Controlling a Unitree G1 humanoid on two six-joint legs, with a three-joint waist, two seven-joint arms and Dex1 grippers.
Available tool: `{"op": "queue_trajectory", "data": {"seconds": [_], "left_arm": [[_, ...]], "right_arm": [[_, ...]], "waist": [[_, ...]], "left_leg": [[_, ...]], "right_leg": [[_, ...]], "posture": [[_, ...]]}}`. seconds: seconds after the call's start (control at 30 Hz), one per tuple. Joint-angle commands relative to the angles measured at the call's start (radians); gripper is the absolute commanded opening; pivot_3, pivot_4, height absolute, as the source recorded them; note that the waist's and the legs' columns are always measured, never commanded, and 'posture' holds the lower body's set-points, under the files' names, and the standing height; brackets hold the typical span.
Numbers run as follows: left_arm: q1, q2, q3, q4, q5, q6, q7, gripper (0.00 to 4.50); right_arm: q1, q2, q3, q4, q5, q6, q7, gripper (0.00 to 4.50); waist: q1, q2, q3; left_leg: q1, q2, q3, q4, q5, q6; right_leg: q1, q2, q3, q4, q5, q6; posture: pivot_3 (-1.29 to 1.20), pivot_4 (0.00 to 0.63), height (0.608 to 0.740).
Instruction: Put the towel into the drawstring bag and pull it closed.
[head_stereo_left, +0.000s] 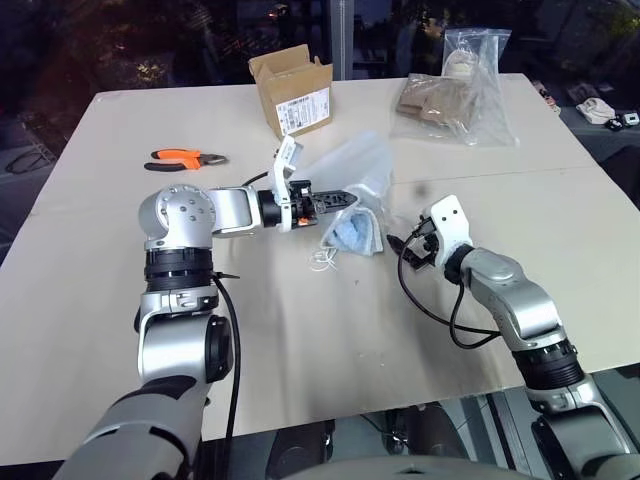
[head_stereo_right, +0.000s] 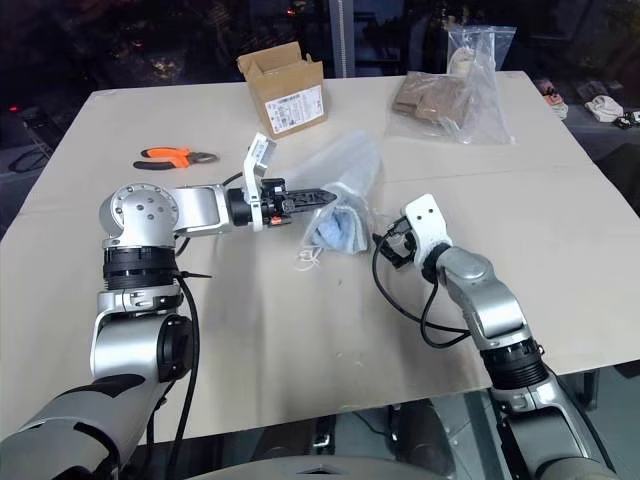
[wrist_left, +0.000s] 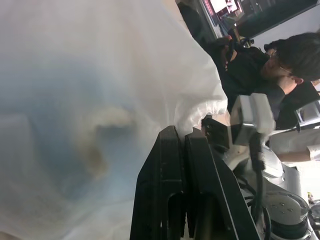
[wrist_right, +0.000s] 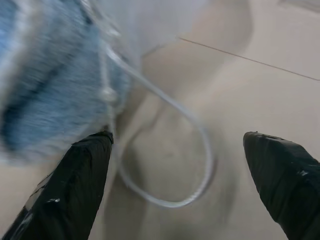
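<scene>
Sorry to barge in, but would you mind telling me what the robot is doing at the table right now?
It is bagging a towel. The left tool is shut on the drawstring bag, pinching its thin white fabric and holding it up off the table. The light blue towel sits at the bag's mouth, part of it showing. The right tool is open beside it, empty, its fingers either side of the white cord loop lying on the table. The bag is not yet pulled closed.

A pale beige table (head_stereo_left: 300, 340) fills the middle of the frame. Orange-handled pliers (head_stereo_left: 186, 158) lie at upper left, an open cardboard box (head_stereo_left: 293, 92) at upper centre, and a clear plastic bag (head_stereo_left: 455, 98) of brown contents at upper right. Near centre lies the drawstring bag (head_stereo_left: 360, 195) with the towel (head_stereo_left: 355, 233).
</scene>
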Motion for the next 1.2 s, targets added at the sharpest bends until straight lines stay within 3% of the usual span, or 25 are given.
{"op": "queue_trajectory", "data": {"seconds": [0.03,0.17,0.23,0.27,0.37,0.47,0.53,0.67,0.77,0.97,1.2], "left_arm": [[-0.003,0.014,-0.026,-0.046,0.014,-0.053,-0.046,0.0],[0.004,0.03,-0.066,-0.064,0.05,-0.116,-0.089,0.0],[0.019,0.052,-0.113,-0.084,0.102,-0.201,-0.125,0.0],[0.031,0.063,-0.13,-0.1,0.129,-0.258,-0.146,0.0],[0.049,0.103,-0.149,-0.14,0.158,-0.33,-0.199,0.74],[0.07,0.149,-0.123,-0.177,0.162,-0.357,-0.22,2.07],[0.113,0.192,-0.094,-0.21,0.145,-0.362,-0.248,2.71],[0.273,0.306,-0.108,-0.307,0.177,-0.431,-0.338,2.71],[0.38,0.325,-0.162,-0.348,0.266,-0.546,-0.328,2.71],[0.465,0.201,-0.254,-0.345,0.418,-0.733,-0.219,2.71],[0.503,0.143,-0.306,-0.336,0.518,-0.833,-0.184,2.71]], "right_arm": [[-0.05,0.003,-0.007,0.063,-0.034,-0.08,0.029,2.65],[-0.069,0.014,-0.021,0.079,-0.031,-0.097,0.055,0.76],[-0.058,0.007,-0.025,0.055,-0.033,-0.089,0.062,0.06],[-0.051,0.005,-0.028,0.041,-0.032,-0.083,0.065,0.06],[-0.027,0.003,-0.045,-0.014,-0.019,-0.056,0.062,0.0],[-0.005,0.006,-0.065,-0.075,-0.006,-0.023,0.05,0.0],[0.002,0.013,-0.08,-0.107,0.001,-0.004,0.039,0.0],[0.007,0.017,-0.093,-0.158,0.004,0.032,0.032,0.0],[0.008,0.02,-0.102,-0.183,0.01,0.052,0.03,0.0],[0.016,0.011,-0.112,-0.205,0.014,0.075,0.036,0.0],[0.02,0.002,-0.115,-0.223,0.017,0.093,0.033,0.0]], "waist": [[0.0,0.0,0.0],[0.0,0.0,0.0],[0.0,0.0,0.0],[0.0,0.0,0.0],[0.0,0.0,0.0],[0.001,0.0,0.0],[-0.003,0.0,0.0],[-0.007,0.001,0.0],[0.001,0.001,0.001],[0.024,0.001,0.001],[0.022,0.001,0.001]], "left_leg": [[0.0,0.0,0.0,0.0,0.0,0.0],[0.0,0.0,0.0,0.0,0.0,0.0],[0.0,0.0,0.0,-0.001,0.0,0.0],[0.0,0.0,0.0,-0.001,0.0,0.0],[0.0,0.0,0.001,-0.001,0.0,0.0],[0.0,0.001,0.0,0.0,0.0,0.0],[0.0,0.001,0.0,-0.001,0.0,0.0],[0.001,0.001,0.001,-0.001,0.0,0.0],[0.001,0.001,0.001,-0.002,0.0,0.0],[-0.001,0.0,0.0,0.001,0.0,0.001],[-0.001,0.001,0.0,0.001,-0.003,0.005]], "right_leg": [[0.0,0.0,0.0,0.0,0.0,0.0],[0.0,0.0,0.0,0.0,0.0,0.0],[0.0,0.0,0.0,0.0,0.0,0.0],[0.0,0.0,0.0,0.0,0.0,0.0],[0.0,0.0,0.0,0.0,0.0,0.0],[0.0,0.0,0.0,0.0,0.0,0.0],[0.0,0.0,0.0,0.0,0.0,0.0],[-0.001,0.0,0.001,0.001,0.0,0.0],[-0.001,0.0,0.001,0.0,0.0,0.0],[-0.001,-0.001,0.0,0.0,-0.002,-0.003],[-0.001,0.0,0.0,0.0,0.0,-0.001]], "posture": [[0.0,0.15,0.74],[0.0,0.15,0.74],[0.0,0.15,0.74],[0.0,0.15,0.74],[0.0,0.15,0.74],[0.0,0.15,0.74],[0.0,0.15,0.74],[0.0,0.15,0.74],[0.0,0.15,0.74],[0.0,0.15,0.74],[0.0,0.15,0.74]]}}
